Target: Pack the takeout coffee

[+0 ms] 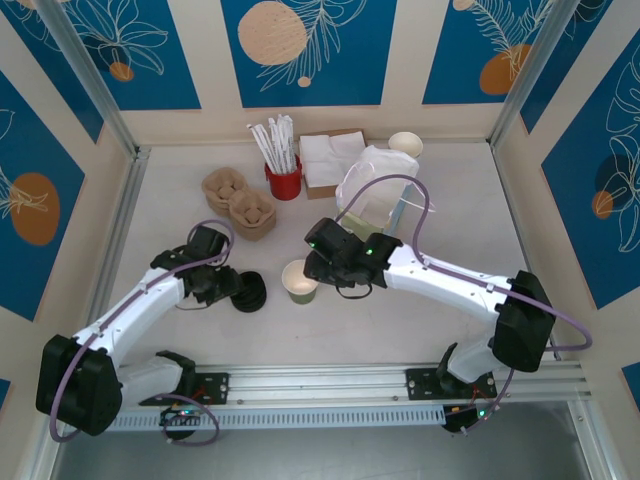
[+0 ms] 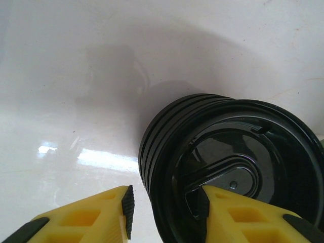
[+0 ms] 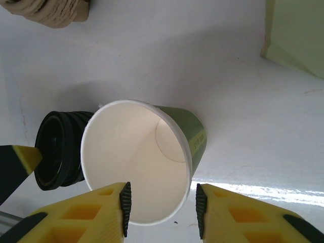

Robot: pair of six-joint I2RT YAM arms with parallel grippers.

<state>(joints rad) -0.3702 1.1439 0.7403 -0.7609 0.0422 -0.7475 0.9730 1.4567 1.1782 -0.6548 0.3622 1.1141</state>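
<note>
Right, biggest first: the white plastic bag (image 1: 372, 185) sits toward the far right of the tabletop (image 1: 400, 330), its contents too murky for us to read. Left of it, toward the far edge, two pulp cup carriers (image 1: 250, 213) lie empty, and the red cup (image 1: 284, 186) bristles with wrapped straws (image 1: 274, 140). Near the middle, toward the near edge, we have the takeout coffee (image 1: 299, 281): olive sides, no lid on, nothing inside but its pale bottom. The right gripper (image 3: 162, 208) stands spread over its right rim; whether it touches, we can't tell. Just left of the cup is the stack of black lids (image 1: 250, 292). The left gripper (image 2: 163, 205) is part-spread astride its rim, with bare tabletop showing beside one pad. Both pairs of fingers are cut off at the bottom of the wrist views.
</note>
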